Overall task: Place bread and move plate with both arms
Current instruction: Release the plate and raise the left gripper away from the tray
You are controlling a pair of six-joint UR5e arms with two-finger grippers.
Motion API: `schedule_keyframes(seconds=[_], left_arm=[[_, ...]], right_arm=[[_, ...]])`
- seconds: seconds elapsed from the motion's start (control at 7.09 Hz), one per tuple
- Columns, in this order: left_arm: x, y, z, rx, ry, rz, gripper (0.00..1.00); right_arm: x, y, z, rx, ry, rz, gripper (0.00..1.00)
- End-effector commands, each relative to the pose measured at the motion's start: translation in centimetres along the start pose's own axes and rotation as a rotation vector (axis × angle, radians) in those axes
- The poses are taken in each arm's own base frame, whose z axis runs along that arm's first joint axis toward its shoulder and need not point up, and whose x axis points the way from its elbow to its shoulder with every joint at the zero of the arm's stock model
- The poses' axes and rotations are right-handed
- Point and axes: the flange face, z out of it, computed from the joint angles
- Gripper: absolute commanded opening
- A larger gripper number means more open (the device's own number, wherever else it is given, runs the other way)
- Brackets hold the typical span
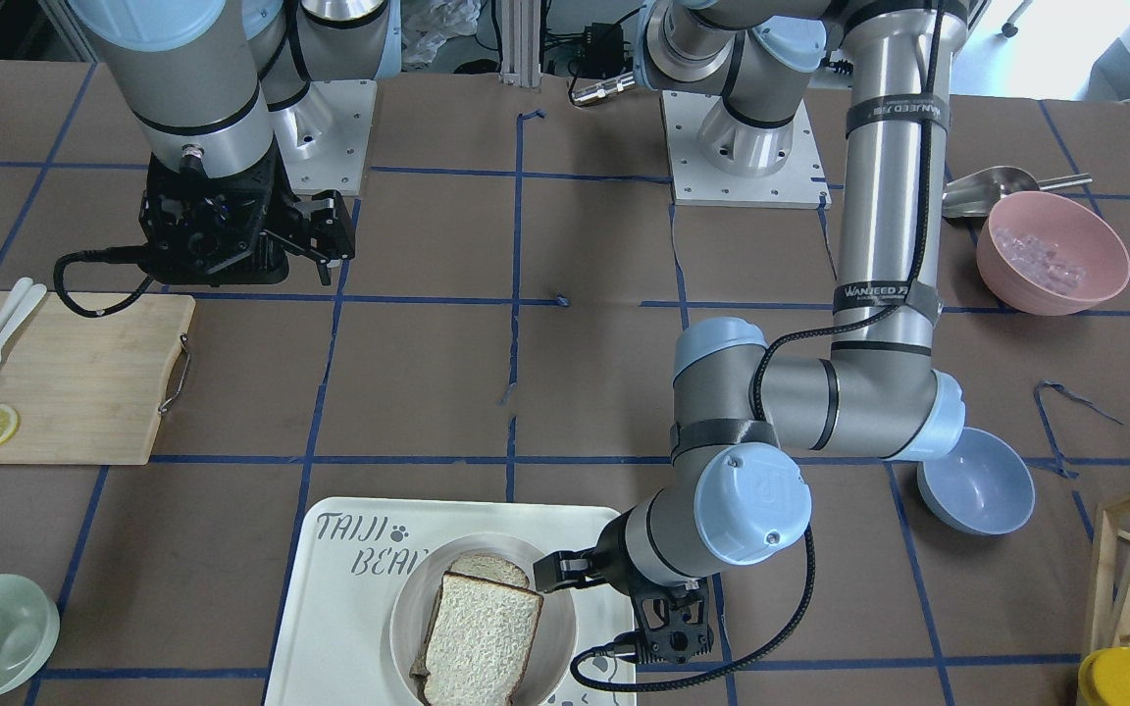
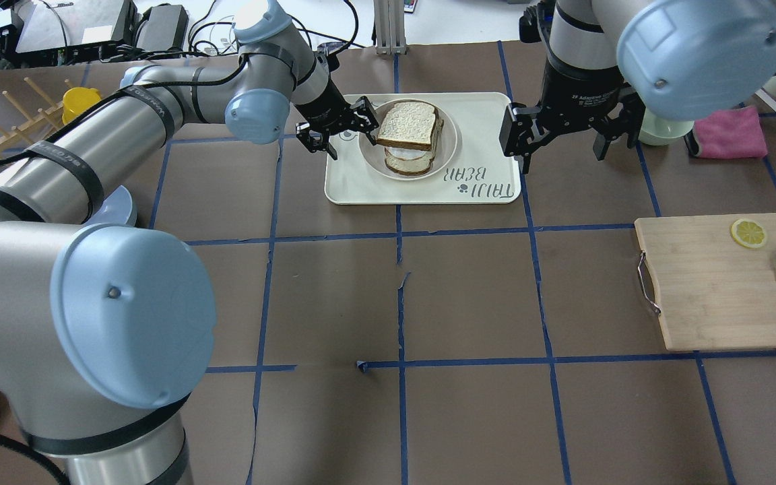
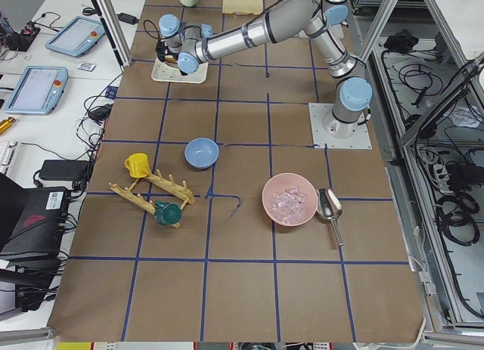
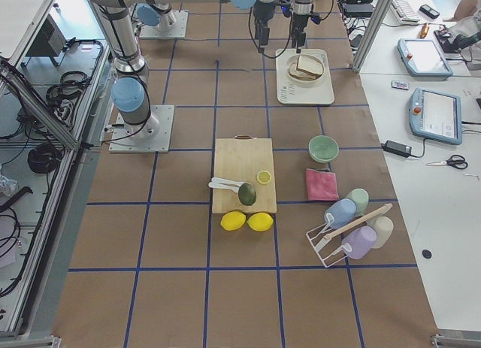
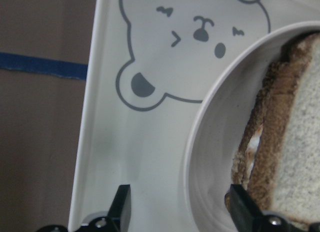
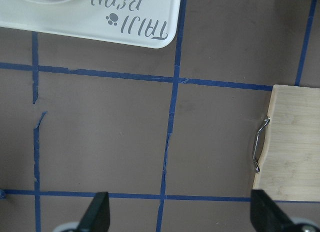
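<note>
Seen from overhead, the left gripper (image 2: 349,135) hung with jaws spread wide, astride the left rim of the plate (image 2: 448,145). The bread (image 2: 407,125) lay flat on another slice (image 2: 407,166) on that plate, looking slightly longer away from the robot, edges slightly skewed to the tray (image 2: 361,185). The right gripper (image 2: 562,151) hovered with jaws apart, right of the tray.

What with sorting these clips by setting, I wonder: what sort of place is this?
Probably a robotics lab staged as a kitchen: two arms bolted to a tape-gridded table, a teach pendant alongside, and props like bread on a plate.
</note>
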Motion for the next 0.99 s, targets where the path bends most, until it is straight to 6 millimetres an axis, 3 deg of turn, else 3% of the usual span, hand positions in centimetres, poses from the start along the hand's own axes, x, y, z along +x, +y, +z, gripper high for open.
schedule_keyframes(seconds=[0.0,0.28,0.56,0.85], left_arm=[[1.6,5.2,-8.4,-0.041,-0.017,0.022,1.00],[0.1,13.0,-14.9,-0.068,-0.167,0.089,1.00],[-0.7,19.9,-18.7,-0.034,-0.192,0.098,1.00],[-0.4,24.0,-23.1,0.045,-0.215,0.110,1.00]], right_arm=[[-0.5,0.1,-0.8,0.019,-0.048,0.008,1.00],[0.1,-0.2,-0.8,0.022,-0.036,0.005,1.00],[0.5,-0.4,-1.4,0.036,-0.015,0.005,1.00],[0.3,-0.2,-1.3,0.025,-0.018,0.006,1.00]])
